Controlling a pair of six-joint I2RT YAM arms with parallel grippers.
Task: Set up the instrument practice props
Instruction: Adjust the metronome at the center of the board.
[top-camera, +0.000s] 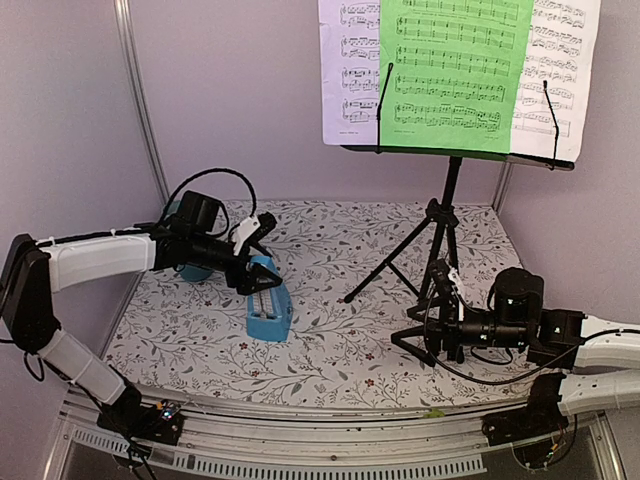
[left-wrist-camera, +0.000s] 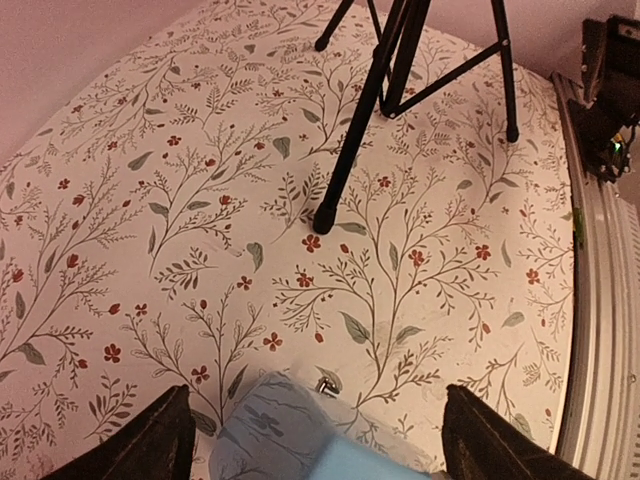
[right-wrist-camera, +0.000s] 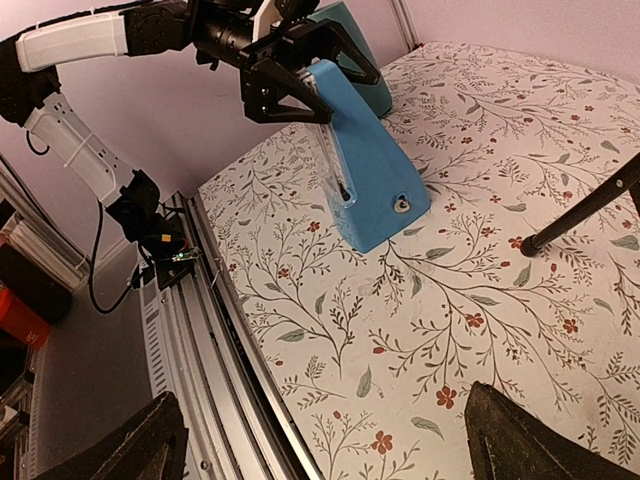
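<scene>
**Left end effector open over metronome; stand and pages already up**

- Left end effector (top-camera: 258, 262): jaws spread wide, one finger on each side of the top of the small blue metronome (top-camera: 268, 305). Right wrist view shows the black fingers (right-wrist-camera: 283, 98) bracketing the narrow upper end. Cannot tell whether either pad touches the plastic.
- The metronome stands upright on the floral desk (top-camera: 330, 250), directly under and between the left fingers. In the left wrist view its pale blue top (left-wrist-camera: 290, 440) fills the gap between the two fingers, with a sliver of desk visible on each side.
- Teal cup (top-camera: 192, 272): just behind the left end effector, partly hidden by the arm. It shows beyond the metronome in the right wrist view (right-wrist-camera: 372, 85).
- Right end effector (top-camera: 432, 310): jaws fully apart, nothing between them, only bare patterned desk below in its own camera (right-wrist-camera: 320, 440). It is well above the desk.
- Black tripod music stand (top-camera: 450, 200): upright, its legs just beside the right end effector. One rubber foot (right-wrist-camera: 530, 245) lies ahead of the right fingers. Another foot (left-wrist-camera: 325, 222) lies ahead of the left end effector, well apart from it.
- Sheet music: white pages (top-camera: 350, 70) and a green page (top-camera: 450, 70) rest on the stand's tray, high above the right end effector. The green one lies in front at centre, held by one black wire clip at its left edge.
</scene>
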